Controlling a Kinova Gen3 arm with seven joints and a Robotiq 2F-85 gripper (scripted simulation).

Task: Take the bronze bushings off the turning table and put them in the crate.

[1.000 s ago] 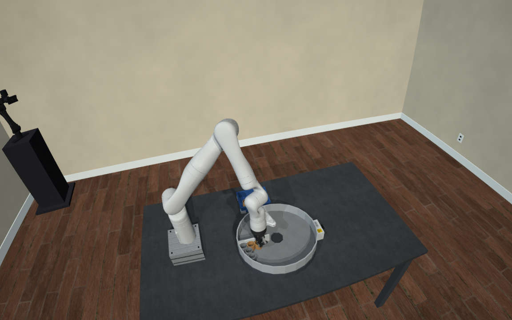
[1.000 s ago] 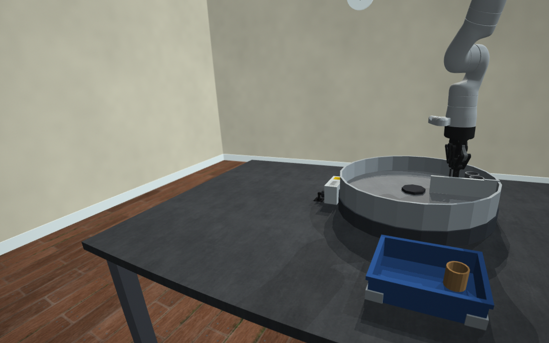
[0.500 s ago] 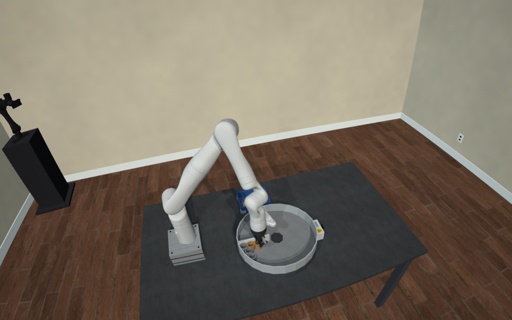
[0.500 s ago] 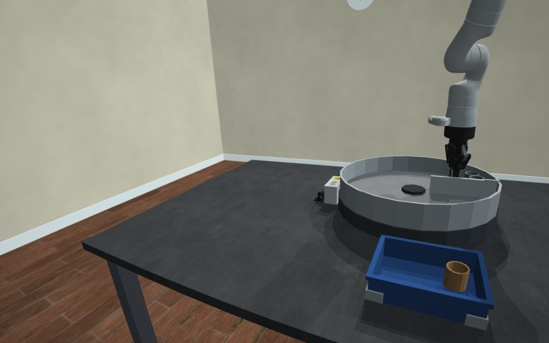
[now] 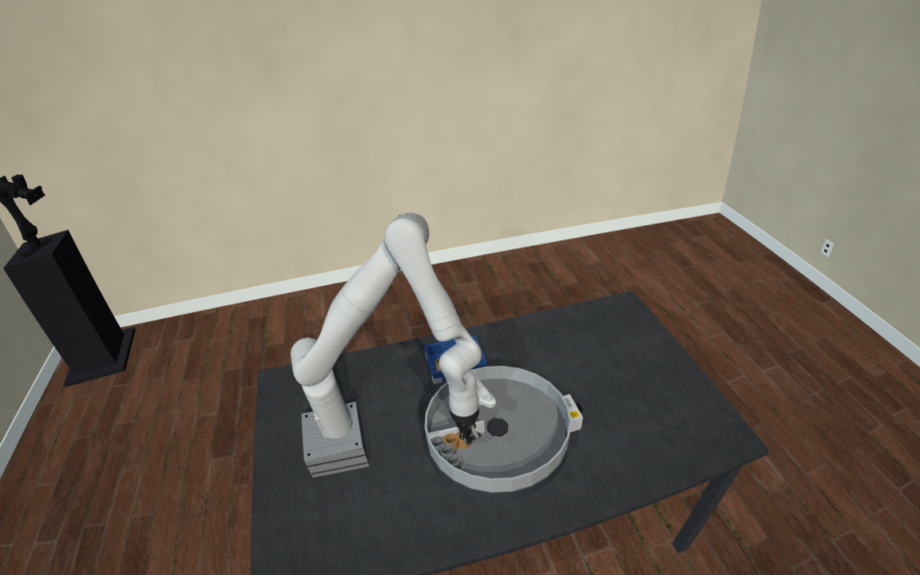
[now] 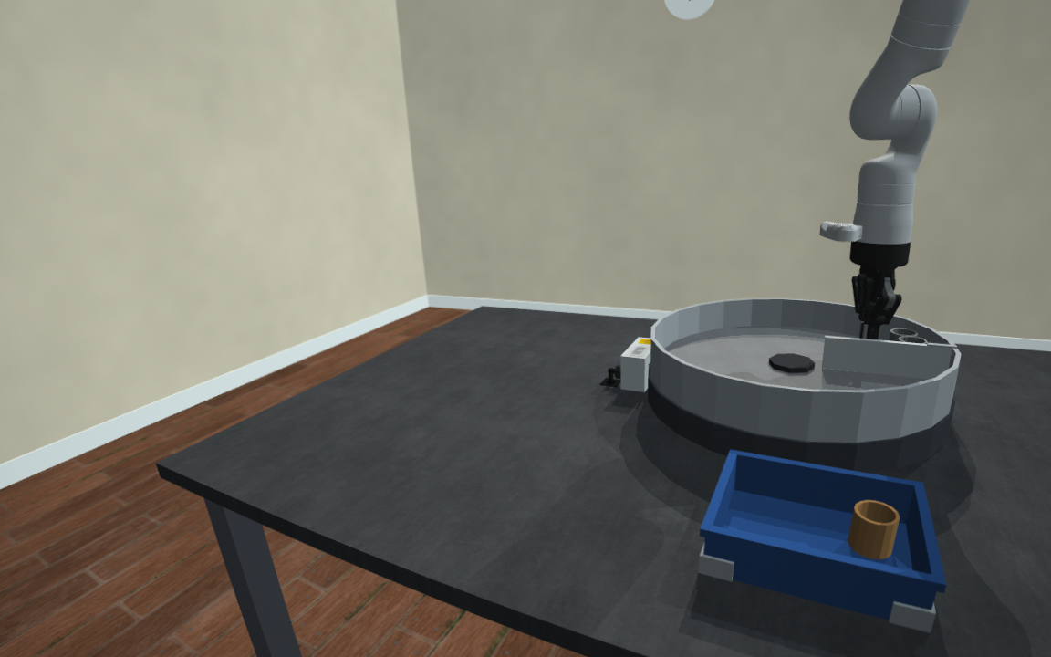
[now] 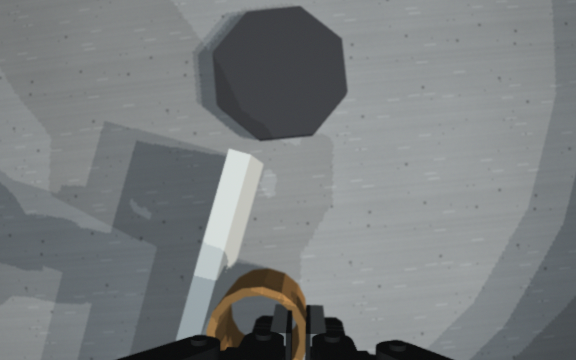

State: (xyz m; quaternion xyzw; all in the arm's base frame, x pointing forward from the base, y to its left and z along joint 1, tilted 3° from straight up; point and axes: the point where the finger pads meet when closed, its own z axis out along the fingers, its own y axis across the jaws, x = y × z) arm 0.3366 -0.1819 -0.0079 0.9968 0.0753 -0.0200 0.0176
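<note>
On the turntable (image 5: 534, 468) (image 6: 798, 408), the gripper (image 5: 468, 442) (image 6: 870, 333) (image 7: 299, 328) partly hides a bronze bushing (image 5: 462, 443) (image 7: 268, 281).

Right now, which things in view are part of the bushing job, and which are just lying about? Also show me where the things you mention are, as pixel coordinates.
Part of the job:
- bronze bushings (image 5: 451, 438) (image 6: 872, 535) (image 7: 268, 280)
- steel bushings (image 5: 446, 450) (image 6: 912, 340)
- turning table (image 5: 506, 483) (image 6: 798, 412)
- blue crate (image 5: 475, 339) (image 6: 806, 578)

Not part of it:
- black arm on the pedestal (image 5: 14, 207)
- wall outlet (image 5: 827, 247)

I count three bronze rings — two (image 5: 451, 442) (image 7: 283, 282) on the round turning plate (image 5: 499, 477) (image 6: 798, 412) (image 7: 443, 165), one (image 5: 439, 365) (image 6: 870, 535) in the single blue box (image 5: 479, 344) (image 6: 806, 573). Of grey rings (image 5: 446, 451) (image 6: 913, 340) — I can see three.
</note>
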